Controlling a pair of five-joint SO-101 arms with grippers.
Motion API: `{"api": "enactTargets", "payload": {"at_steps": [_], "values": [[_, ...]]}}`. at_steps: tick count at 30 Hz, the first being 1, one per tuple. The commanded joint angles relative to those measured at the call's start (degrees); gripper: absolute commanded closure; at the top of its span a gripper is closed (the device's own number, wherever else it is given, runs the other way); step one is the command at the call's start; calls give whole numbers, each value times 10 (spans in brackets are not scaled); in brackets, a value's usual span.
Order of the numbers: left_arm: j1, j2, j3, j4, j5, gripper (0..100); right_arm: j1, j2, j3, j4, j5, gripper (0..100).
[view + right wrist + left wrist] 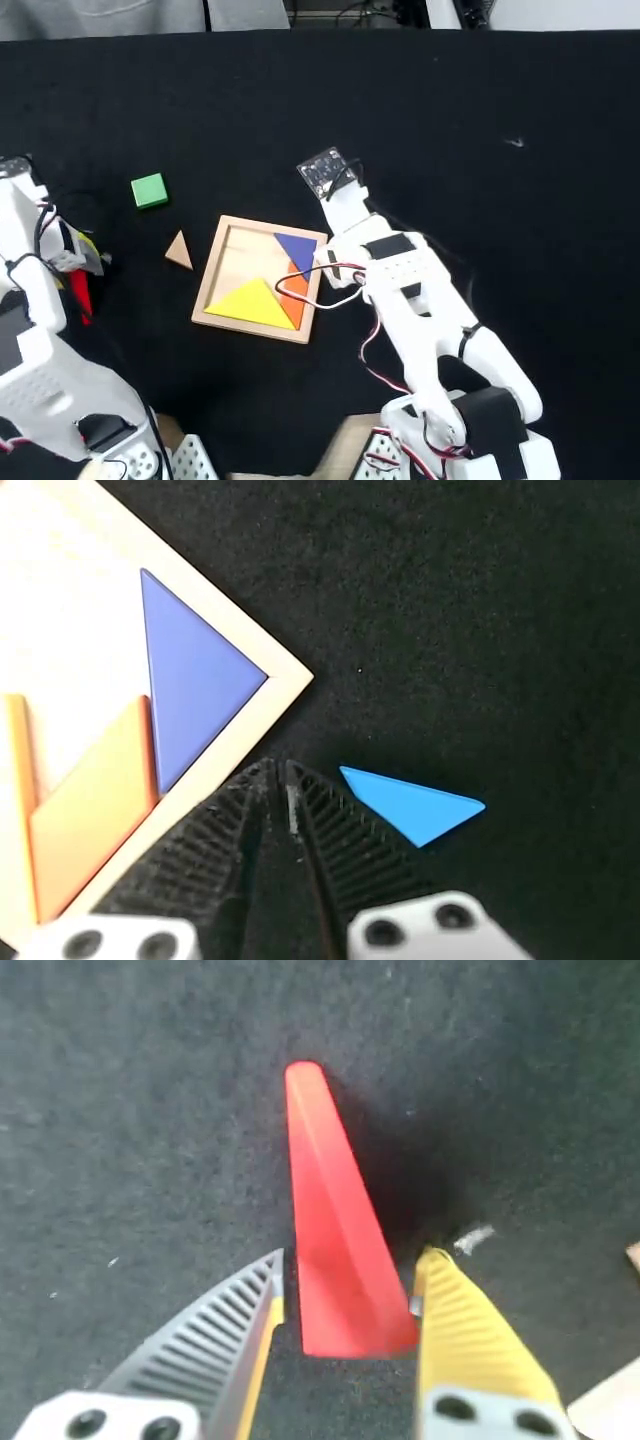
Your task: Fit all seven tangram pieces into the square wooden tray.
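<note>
By the tray (290, 677), right claw (280, 770) closed, empty — left claw (355, 1258) closing around red piece (328, 1185).

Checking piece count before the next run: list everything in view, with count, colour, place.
tray: 1, pale wood, mid-table
yellow triangle: 1, yellow, in tray
dark blue triangle: 1, dark blue, in tray corner by right arm
orange piece: 1, orange, in tray, against the dark blue triangle
light blue triangle: 1, light blue, on table outside that corner
tan triangle: 1, tan, on table, left-arm side of tray
green square: 1, green, on table beyond tan triangle
red piece: 1, red, between left fingers
table: 1, black
left gripper: grey and yellow fingers, closing around red piece
right gripper: black fingers, shut, empty, at tray corner
</note>
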Motion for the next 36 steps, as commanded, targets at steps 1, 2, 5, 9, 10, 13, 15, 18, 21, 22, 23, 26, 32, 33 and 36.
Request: {"api": "enactTargets", "payload": {"at_steps": [1, 2, 5, 9, 10, 13, 15, 18, 21, 22, 23, 26, 32, 33, 36], "values": [[8, -55, -29, 15, 2, 791, -9, -1, -2, -7, 5, 987], [7, -56, -29, 16, 3, 791, -9, -1, -1, -7, 5, 987], [4, -55, -27, 16, 3, 791, -9, -1, -1, -7, 5, 987], [8, -55, -8, 11, 3, 791, -9, -1, -1, -7, 5, 987], [7, -55, -9, 11, 3, 793, -9, -1, -1, -7, 5, 987], [5, -57, -15, 12, 3, 863, -7, -1, 0, -7, 5, 987], [5, -55, -22, 14, 3, 941, -7, -1, 0, -7, 5, 987], [6, -55, -19, 15, 3, 951, -7, -1, 0, -7, 5, 987], [9, -61, -25, 28, 3, 940, -7, -1, 0, -7, 5, 987], [13, -62, -36, 44, 3, 940, -7, -1, 0, -7, 5, 987], [25, -69, -57, 68, 3, 948, -7, -1, 0, -7, 5, 987], [74, -108, -149, 175, -2, 967, -6, -1, 0, -7, 5, 987], [209, -195, -296, 277, -41, 972, -5, -5, 0, -7, 5, 987], [228, -208, -297, 277, -46, 972, -3, -5, 0, -7, 5, 987], [298, -233, -276, 277, -43, 972, 19, -6, -5, -8, 5, 987]]}}
